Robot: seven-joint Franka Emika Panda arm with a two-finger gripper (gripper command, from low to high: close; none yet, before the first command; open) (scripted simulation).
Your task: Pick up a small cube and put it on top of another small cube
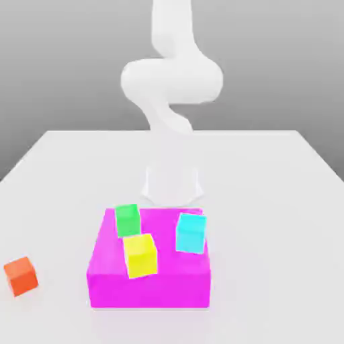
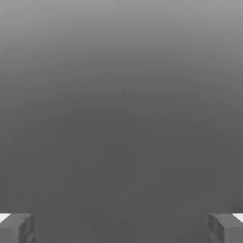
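The small orange-red cube (image 1: 21, 275) rests on the white table near the exterior view's left edge, apart from everything else. A green cube (image 1: 127, 220), a yellow cube (image 1: 140, 255) and a cyan cube (image 1: 191, 232) sit on top of the large magenta block (image 1: 151, 285). The white arm (image 1: 171, 80) rises behind the block, and its base stands just beyond the block's far edge. In the hand view my gripper (image 2: 121, 228) is open, its grey fingertips (image 2: 17, 228) far apart with nothing between them.
The white table (image 1: 269, 201) stretches wide on both sides of the magenta block, and a strip of it lies in front. The orange-red cube lies well to the exterior view's left of the block, near the table's front corner.
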